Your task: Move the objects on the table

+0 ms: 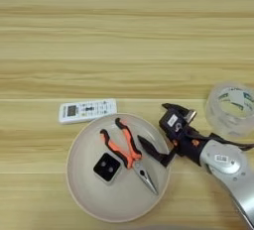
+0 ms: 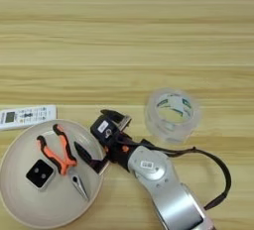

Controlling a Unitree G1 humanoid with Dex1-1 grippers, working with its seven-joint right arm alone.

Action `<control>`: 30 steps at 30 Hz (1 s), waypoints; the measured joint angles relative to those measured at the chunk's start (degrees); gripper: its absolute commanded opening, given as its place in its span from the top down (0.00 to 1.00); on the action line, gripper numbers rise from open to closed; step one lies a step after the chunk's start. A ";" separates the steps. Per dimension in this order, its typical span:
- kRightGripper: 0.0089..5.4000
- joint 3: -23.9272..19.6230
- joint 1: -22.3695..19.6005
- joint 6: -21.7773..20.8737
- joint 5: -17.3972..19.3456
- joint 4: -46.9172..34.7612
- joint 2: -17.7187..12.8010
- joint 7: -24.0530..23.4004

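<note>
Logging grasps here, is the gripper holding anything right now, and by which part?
Nothing is held. The right gripper is open over the round cream plate's rim, beside the orange-handled pliers.

Pliers (image 2: 58, 155) and black block (image 2: 40, 173) lie on the plate (image 2: 20, 201); tool (image 2: 94, 137) spread beside.

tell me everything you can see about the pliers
The orange-handled pliers lie flat inside the round cream plate, right of the small black square block. The two orange grips, edged in black, spread apart toward the plate's far left; the grey metal jaws taper to a closed point toward the near right. They look like long-nose pliers with plastic-coated handles. The gripper reaches over the plate's right rim close beside them, but contact cannot be made out.
</note>
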 measured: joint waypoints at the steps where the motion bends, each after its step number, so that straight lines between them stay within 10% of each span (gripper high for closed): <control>1: 0.00 -0.03 -0.14 -0.37 -0.64 0.38 0.04 -0.18; 30: 0.00 -8.61 -3.71 -2.74 -8.62 4.35 -3.45 -2.03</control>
